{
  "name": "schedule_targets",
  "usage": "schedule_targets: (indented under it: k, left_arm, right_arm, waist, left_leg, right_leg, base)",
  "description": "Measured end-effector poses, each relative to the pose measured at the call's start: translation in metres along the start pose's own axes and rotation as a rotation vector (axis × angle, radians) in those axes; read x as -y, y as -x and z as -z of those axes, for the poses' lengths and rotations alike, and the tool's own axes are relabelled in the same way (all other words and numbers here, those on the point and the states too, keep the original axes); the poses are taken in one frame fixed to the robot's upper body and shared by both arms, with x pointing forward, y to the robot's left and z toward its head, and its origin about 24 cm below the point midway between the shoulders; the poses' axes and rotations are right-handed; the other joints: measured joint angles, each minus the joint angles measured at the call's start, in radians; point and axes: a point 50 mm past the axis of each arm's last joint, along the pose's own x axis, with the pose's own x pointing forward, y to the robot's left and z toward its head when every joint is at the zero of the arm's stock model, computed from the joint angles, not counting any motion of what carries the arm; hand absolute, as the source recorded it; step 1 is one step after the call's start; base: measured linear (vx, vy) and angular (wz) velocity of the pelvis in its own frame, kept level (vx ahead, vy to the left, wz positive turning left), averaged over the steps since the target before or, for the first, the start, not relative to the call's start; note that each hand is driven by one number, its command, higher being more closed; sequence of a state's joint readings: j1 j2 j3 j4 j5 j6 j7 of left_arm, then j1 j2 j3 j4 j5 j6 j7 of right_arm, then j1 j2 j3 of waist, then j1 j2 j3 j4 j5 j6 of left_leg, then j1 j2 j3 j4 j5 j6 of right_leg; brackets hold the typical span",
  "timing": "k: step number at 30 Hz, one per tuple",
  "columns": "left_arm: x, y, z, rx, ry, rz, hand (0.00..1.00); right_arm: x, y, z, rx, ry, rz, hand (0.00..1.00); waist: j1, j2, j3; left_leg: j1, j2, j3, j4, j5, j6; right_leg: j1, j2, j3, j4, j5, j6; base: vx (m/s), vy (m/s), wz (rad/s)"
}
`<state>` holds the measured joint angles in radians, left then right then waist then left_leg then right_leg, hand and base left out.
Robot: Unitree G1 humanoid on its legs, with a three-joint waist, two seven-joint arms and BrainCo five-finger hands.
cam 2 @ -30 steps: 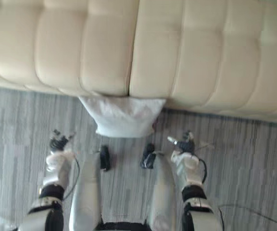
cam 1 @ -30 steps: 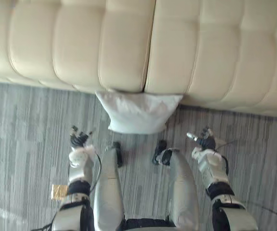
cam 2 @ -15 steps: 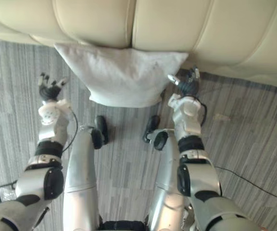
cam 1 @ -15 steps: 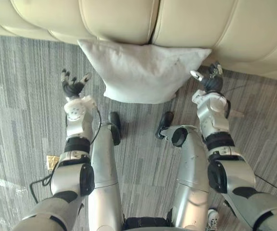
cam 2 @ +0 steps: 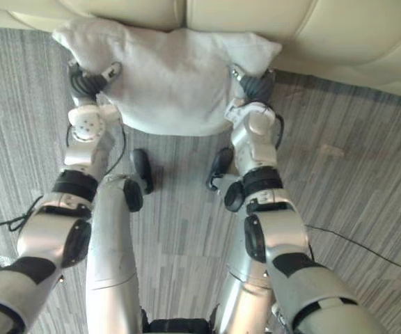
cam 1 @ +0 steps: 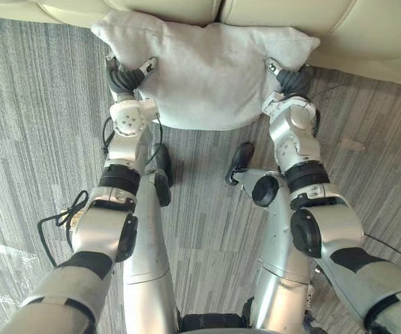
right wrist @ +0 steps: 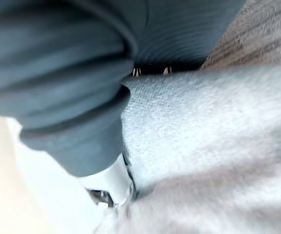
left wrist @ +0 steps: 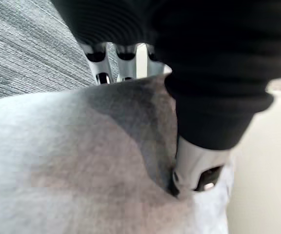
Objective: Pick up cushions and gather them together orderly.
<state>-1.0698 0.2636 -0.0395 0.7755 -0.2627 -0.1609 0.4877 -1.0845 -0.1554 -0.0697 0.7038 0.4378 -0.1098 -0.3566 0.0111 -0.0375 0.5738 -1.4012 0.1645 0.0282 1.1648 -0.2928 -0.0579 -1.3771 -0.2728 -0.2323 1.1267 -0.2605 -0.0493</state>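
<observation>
Evidently cushion (cam 1: 207,69) lies pinched between left hand (cam 1: 124,78), right hand (cam 1: 292,81).

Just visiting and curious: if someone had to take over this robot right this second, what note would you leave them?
Left hand: pinches the left edge of the cushion, thumb on top, fingers beneath.
Right hand: grips the right edge likewise.
The cushion: white, on the floor against the base of the sofa.
Done: both hands have hold.
Left: lift it and place it neatly with any others.
</observation>
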Motion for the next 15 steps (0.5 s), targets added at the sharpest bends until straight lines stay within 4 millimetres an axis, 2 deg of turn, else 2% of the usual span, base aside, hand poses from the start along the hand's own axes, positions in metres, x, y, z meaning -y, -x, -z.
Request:
schedule_targets:
  k: [3, 4, 7, 10, 12, 13, 15]
  left_arm:
    - [-0.001, 0.008, 0.003, 0.008, 0.011, -0.002, 1.00]
    - [-0.002, 0.016, 0.007, 0.014, 0.022, 0.001, 1.00]
    - [0.000, 0.031, 0.003, 0.070, 0.092, 0.026, 1.00]
    - [0.003, 0.044, -0.003, 0.115, 0.165, 0.034, 1.00]
    - [0.007, 0.064, -0.001, 0.119, 0.235, 0.044, 1.00]
    - [0.008, 0.068, 0.001, 0.116, 0.242, 0.045, 1.00]
    - [0.008, 0.092, 0.011, 0.081, 0.293, 0.047, 1.00]
  right_arm:
    - [-0.002, 0.012, 0.001, 0.028, -0.015, -0.025, 1.00]
    - [-0.001, 0.021, 0.002, 0.055, -0.034, -0.030, 1.00]
    - [-0.001, 0.038, -0.005, 0.137, -0.084, -0.049, 1.00]
    - [0.002, 0.050, -0.011, 0.195, -0.130, -0.054, 1.00]
    - [0.008, 0.065, -0.010, 0.228, -0.157, -0.036, 1.00]
    - [0.009, 0.067, -0.009, 0.230, -0.161, -0.034, 1.00]
    - [0.019, 0.088, -0.003, 0.236, -0.160, -0.024, 1.00]
  waist:
    - [-0.002, -0.001, -0.001]
    - [-0.003, -0.001, -0.002]
    - [-0.004, -0.001, -0.005]
    - [-0.002, 0.000, -0.007]
    - [0.005, -0.001, -0.010]
    - [0.005, -0.001, -0.010]
    - [0.013, -0.001, -0.012]
  left_leg:
    - [0.056, 0.003, 0.000, -0.021, 0.000, 0.000]
    - [0.119, 0.004, 0.004, -0.056, 0.006, -0.001]
    - [0.241, 0.002, 0.019, -0.157, 0.036, -0.002]
    - [0.335, 0.001, 0.020, -0.233, 0.057, -0.008]
    - [0.463, 0.001, 0.033, -0.316, 0.072, -0.010]
    - [0.485, 0.002, 0.037, -0.329, 0.072, -0.011]
    - [0.628, 0.001, 0.054, -0.405, 0.080, -0.013]
  right_leg:
    - [0.059, 0.006, -0.006, -0.026, 0.006, 0.000]
    - [0.120, 0.014, -0.010, -0.065, 0.015, 0.006]
    - [0.239, 0.027, -0.018, -0.163, 0.036, 0.023]
    - [0.335, 0.041, -0.033, -0.241, 0.057, 0.024]
    - [0.460, 0.053, -0.044, -0.324, 0.076, 0.019]
    - [0.480, 0.055, -0.045, -0.337, 0.078, 0.019]
    - [0.616, 0.070, -0.046, -0.415, 0.096, 0.017]
  base:
    - [-0.02, 0.007, -0.02]
    - [-0.07, 0.024, -0.05]
    - [-0.09, 0.026, -0.01]
    - [-0.03, 0.010, 0.00]
    - [0.00, 0.000, 0.00]
    - [0.05, -0.014, -0.05]
    - [0.10, -0.017, -0.08]
